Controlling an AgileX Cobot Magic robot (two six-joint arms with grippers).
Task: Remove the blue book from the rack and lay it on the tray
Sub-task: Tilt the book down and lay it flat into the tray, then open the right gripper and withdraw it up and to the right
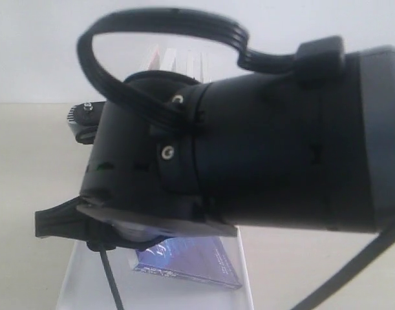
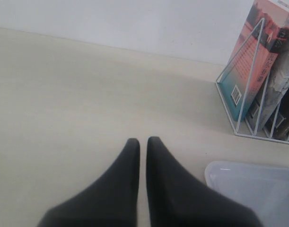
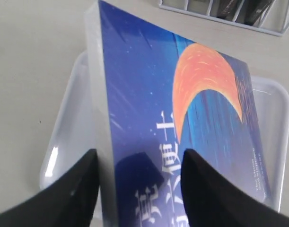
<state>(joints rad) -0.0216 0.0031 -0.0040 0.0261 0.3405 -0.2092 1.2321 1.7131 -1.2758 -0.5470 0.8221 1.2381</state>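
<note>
The blue book (image 3: 182, 118), deep blue with an orange crescent, lies tilted over the white tray (image 3: 68, 127) with its pale page edge turned up. My right gripper (image 3: 139, 161) is open and straddles the book's near end, one finger beside the page edge and the other over the cover. In the exterior view the right arm fills most of the picture, and the blue book (image 1: 191, 261) shows beneath it on the tray (image 1: 71, 278). My left gripper (image 2: 143, 142) is shut and empty over bare table, apart from the rack (image 2: 250, 94).
The white wire rack (image 3: 229, 14) stands just beyond the tray and holds a pink and teal book (image 2: 250, 61) and darker books (image 2: 281, 90). A tray corner (image 2: 248, 184) lies near the left gripper. The beige table (image 2: 64, 104) meets a white wall behind.
</note>
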